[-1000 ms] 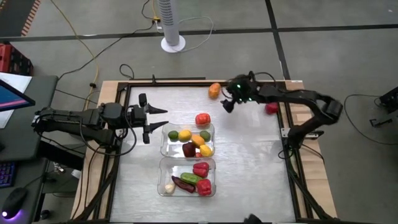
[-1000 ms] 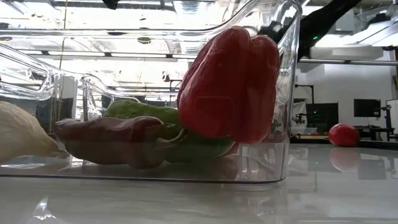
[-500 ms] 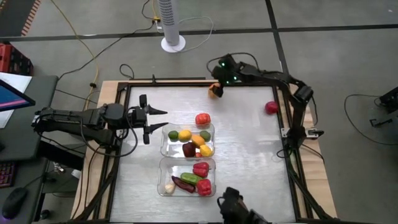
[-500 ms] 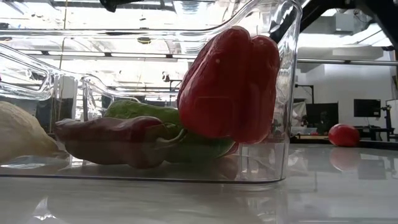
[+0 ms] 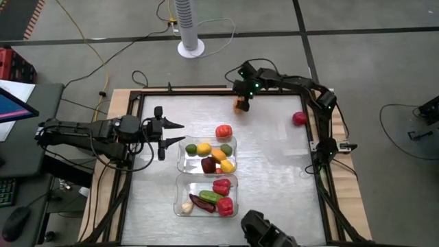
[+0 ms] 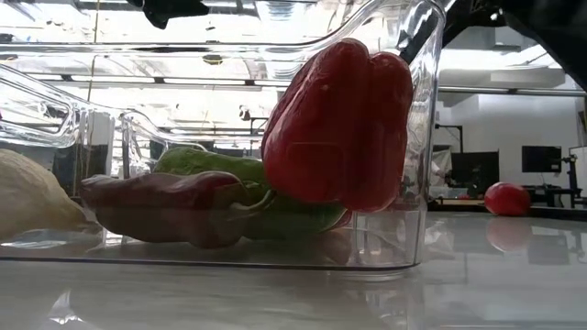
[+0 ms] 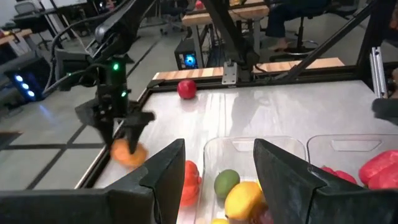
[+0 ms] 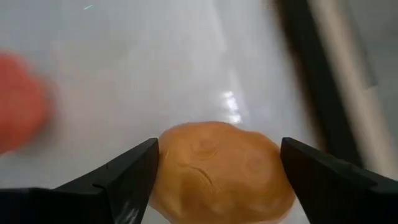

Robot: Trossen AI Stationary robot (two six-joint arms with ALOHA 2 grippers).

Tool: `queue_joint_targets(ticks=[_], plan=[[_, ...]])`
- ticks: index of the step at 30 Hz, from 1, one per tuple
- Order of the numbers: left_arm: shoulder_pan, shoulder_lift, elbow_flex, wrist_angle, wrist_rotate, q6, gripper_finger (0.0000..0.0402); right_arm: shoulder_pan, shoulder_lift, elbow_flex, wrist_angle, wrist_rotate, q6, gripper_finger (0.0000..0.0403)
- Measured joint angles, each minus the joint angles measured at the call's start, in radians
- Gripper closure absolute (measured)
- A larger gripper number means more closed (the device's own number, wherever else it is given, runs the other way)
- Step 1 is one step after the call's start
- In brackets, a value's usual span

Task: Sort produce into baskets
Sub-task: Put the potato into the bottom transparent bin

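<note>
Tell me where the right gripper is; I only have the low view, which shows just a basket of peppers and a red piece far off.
Observer: The right gripper is at the table's far edge, directly over an orange piece.
Operator: Has it grasped it?
Observer: No; its wrist view shows the fingers open, one on each side of the piece.
Operator: And the left gripper?
Observer: The left gripper is open and empty, beside the far basket.

Right arm folded at the elbow, reaching across to the table's far edge; right gripper (image 5: pixel 240 101) pointed down at the tabletop, fingers (image 8: pixel 118 177) spread wide. Left arm stretched level along the left side; left gripper (image 5: pixel 171 134) parked, fingers (image 7: pixel 163 171) apart.
</note>
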Motion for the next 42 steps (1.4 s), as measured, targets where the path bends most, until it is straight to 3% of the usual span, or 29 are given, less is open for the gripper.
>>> queue_joint_targets(ticks=[6,12,17,28,34,42], plan=[[0.0,0.0,0.0,-0.009,0.0,-0.013,0.0223,0.062,-0.023,-0.017,-0.142,-0.031,0.031,0.0072],[0.0,0.0,0.0,-0.046,0.002,-0.04,0.0223,0.155,-0.055,-0.022,-0.187,0.052,0.063,0.0082],[0.0,0.0,0.0,-0.066,0.002,-0.049,0.0223,0.226,-0.131,-0.02,-0.215,0.211,0.069,0.0082],[0.0,0.0,0.0,-0.066,0.004,-0.054,0.0223,0.285,-0.164,-0.02,-0.391,0.298,-0.229,0.0061],[0.0,0.0,0.0,-0.064,0.004,-0.032,0.0223,0.371,-0.161,-0.02,-0.448,0.576,-0.436,0.0015],[0.0,0.0,0.0,-0.063,0.004,0.004,0.0223,0.395,-0.127,-0.02,-0.425,0.625,-0.589,0.0006]])
